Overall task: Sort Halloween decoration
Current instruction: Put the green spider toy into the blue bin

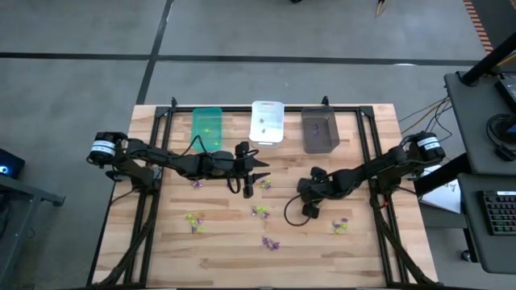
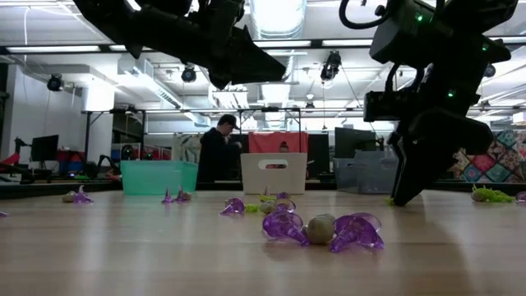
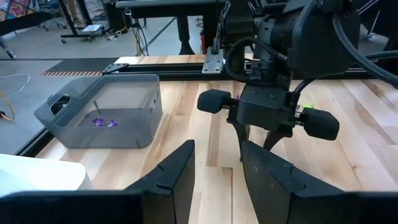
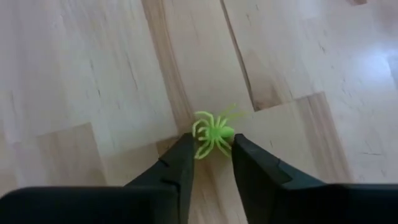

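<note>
1. Right gripper [image 4: 211,152]: pointing down at the tabletop in the right half of the wooden table [image 1: 161,242], about midway between far and near edges. Its 2 fingers [image 4: 177,165] stand narrowly apart with a yellow-green spider [image 4: 212,133] at their tips. The spider's body sits in or just past the gap and its legs overlap both tips. Whether it is already pinched cannot be told.
2. Deciding relation: the spider lies straight ahead of the right fingertips and centred on the gap. It has a round body with legs all round, so no clear long axis. Judgement: closing on the spot should take it, with no sideways correction.
3. Left gripper [image 1: 250,173]: hovering near the table's middle, towards the far edge, fingers [image 3: 171,177] parted with nothing between them. It is farther from this spider than the right one.
4. Bins along the far edge: green bin [image 1: 207,127], white bin [image 1: 267,121], grey bin [image 3: 99,121], the last with purple pieces inside.
5. Remaining trinkets: purple trinkets [image 2: 322,228] and yellow-green ones lie scattered over the near half of the table.
</note>
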You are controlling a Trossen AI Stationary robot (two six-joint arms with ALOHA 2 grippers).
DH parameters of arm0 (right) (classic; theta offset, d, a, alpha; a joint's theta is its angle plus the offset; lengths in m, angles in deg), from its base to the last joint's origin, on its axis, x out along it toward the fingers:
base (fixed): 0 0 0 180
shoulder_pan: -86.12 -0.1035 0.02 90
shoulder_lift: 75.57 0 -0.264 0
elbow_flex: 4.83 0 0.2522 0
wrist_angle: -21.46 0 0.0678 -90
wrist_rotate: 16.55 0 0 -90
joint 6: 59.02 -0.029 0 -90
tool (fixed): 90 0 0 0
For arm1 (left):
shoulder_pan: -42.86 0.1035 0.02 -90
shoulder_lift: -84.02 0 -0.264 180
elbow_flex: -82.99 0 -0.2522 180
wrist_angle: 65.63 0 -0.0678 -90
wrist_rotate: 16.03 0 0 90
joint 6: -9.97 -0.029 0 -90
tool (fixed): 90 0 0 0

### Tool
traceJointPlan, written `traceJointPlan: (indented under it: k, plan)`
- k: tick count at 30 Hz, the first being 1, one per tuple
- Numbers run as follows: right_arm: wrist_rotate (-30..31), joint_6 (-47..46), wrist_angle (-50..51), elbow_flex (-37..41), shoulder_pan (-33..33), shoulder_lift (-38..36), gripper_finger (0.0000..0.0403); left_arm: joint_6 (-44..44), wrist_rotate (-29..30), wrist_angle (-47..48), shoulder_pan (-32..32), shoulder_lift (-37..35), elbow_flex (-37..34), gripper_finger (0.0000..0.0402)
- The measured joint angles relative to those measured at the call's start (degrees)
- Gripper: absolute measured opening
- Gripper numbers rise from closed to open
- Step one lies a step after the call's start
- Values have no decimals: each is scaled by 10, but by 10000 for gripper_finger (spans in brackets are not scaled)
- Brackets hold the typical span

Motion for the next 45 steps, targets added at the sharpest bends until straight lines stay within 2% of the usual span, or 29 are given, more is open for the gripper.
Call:
traceJointPlan:
  k: [16,19,23,25,33,39,45]
  plan:
    - [4,-5,-4,-3,0,-26,12,0,0,0,0,0,0,115]
    - [4,-9,-5,-3,0,-27,9,-6,-10,0,0,0,0,115]
    - [4,-22,-18,-3,2,-27,9,-42,-90,-1,0,14,-5,115]
    - [3,-34,-26,-4,3,-28,9,-43,-106,-2,-1,30,-6,115]
    - [0,-46,-61,-4,4,-54,9,-46,-123,-66,-3,91,-2,115]
    - [-5,-40,-88,-4,4,-107,9,-54,-137,-111,-3,120,7,116]
    - [-36,-7,-134,-4,4,-157,9,-61,-137,-126,-3,133,14,124]
